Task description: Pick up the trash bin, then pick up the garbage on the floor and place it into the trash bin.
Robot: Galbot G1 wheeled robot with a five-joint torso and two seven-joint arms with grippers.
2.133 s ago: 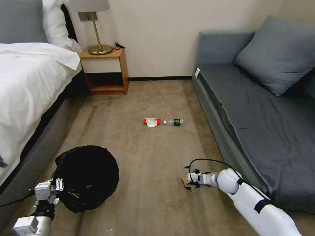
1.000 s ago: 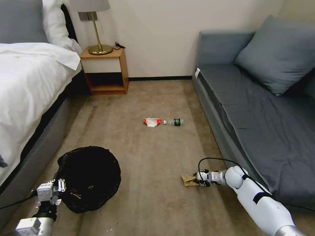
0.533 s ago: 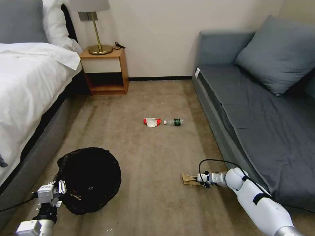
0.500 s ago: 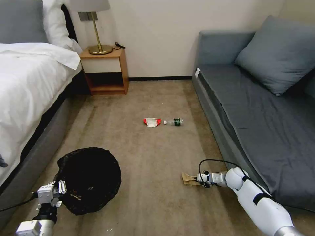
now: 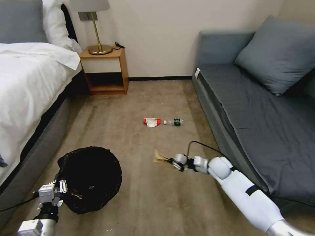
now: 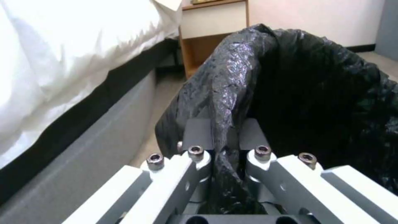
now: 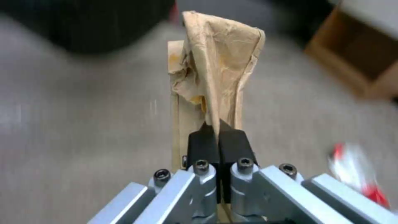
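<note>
The trash bin (image 5: 90,177), lined with a crinkly black bag, is at the lower left of the head view, and my left gripper (image 5: 59,190) is shut on its near rim (image 6: 226,102). Off the carpet in the middle hangs crumpled brown paper (image 5: 159,157), pinched in my shut right gripper (image 5: 171,161); the right wrist view shows the paper (image 7: 215,74) clamped between the black fingertips (image 7: 203,143). Farther back on the floor lie a red-and-white wrapper (image 5: 152,122) and a small clear bottle with a green label (image 5: 175,122).
A bed (image 5: 26,85) runs along the left and a grey sofa (image 5: 262,111) along the right. A wooden nightstand (image 5: 105,70) with a brass lamp stands at the back wall. Open carpet lies between bin and sofa.
My right gripper has lifted the brown paper off the carpet and carried it left and away, toward the bin. The left gripper and bin have barely moved.
</note>
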